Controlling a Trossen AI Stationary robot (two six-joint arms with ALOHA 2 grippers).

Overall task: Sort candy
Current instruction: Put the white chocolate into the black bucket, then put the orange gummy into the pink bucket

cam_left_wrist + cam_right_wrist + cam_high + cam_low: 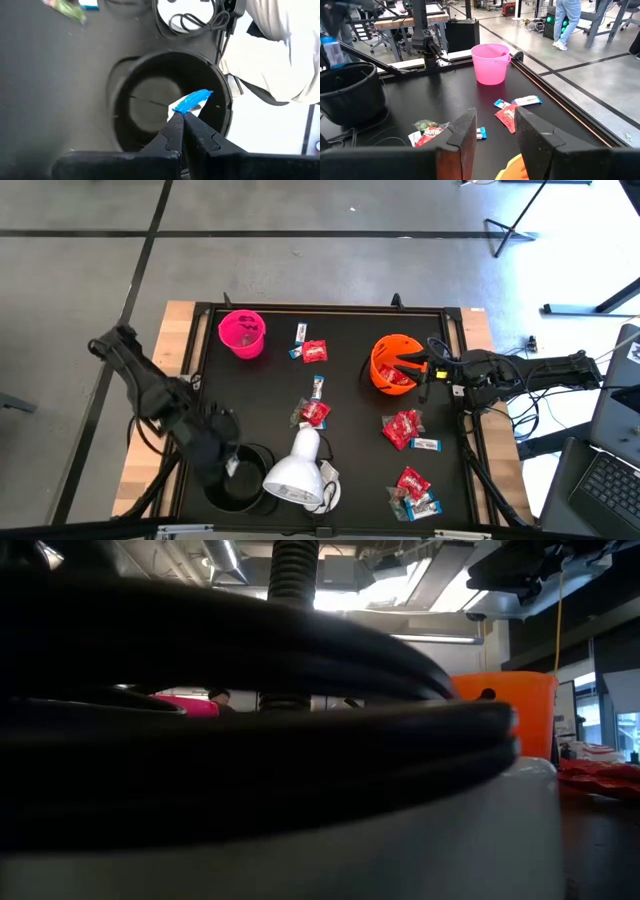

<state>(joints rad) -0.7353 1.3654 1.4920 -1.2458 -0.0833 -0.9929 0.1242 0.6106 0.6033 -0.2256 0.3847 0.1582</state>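
L jaws pinch 1 blue-wrapped candy (192, 101), prob. over black cup (170, 100).

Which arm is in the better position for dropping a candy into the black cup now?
Left. The left gripper is shut on a blue-wrapped candy directly above the black cup; the right gripper, open, is at the orange cup.

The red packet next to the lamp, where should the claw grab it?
Best guess: come straight down on the red packet and pinch across its narrower width, at the end facing away from the lamp. It lies flat on the table, and a small bar sits just beyond it.
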